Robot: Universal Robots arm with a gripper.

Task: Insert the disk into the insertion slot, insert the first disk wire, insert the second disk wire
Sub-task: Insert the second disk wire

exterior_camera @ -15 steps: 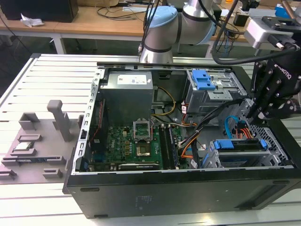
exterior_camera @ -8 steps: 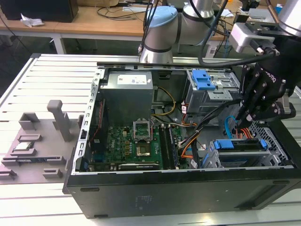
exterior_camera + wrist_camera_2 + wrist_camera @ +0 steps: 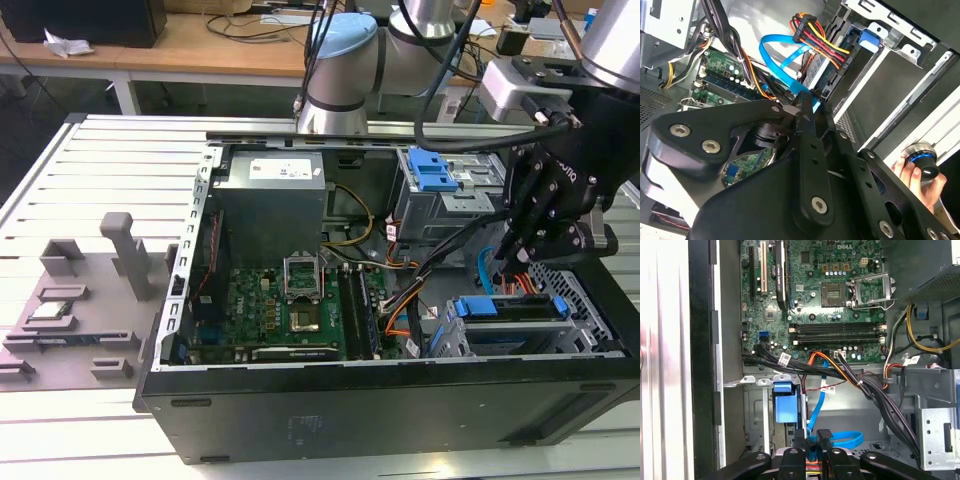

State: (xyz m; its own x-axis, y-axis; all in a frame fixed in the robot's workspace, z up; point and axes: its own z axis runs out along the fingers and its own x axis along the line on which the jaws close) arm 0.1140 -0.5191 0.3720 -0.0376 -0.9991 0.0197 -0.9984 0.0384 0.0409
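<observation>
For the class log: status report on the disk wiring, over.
Gripper shut on second disk wire. Disk in insertion slot. Wire bundle close by.

Disk point(image 3: 505, 308) in insertion slot point(image 3: 590, 312) — exterior view's right of motherboard point(image 3: 285, 305); second disk wire point(image 3: 771, 56) in hand point(image 3: 507, 262) above.

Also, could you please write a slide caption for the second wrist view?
Gripper clamping the second disk wire near its end, beside the coloured wire bundle.

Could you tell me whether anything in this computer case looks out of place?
The second disk wire curls in a loose loop, apparently pinched in the gripper. A hand sits just outside the case.
</observation>
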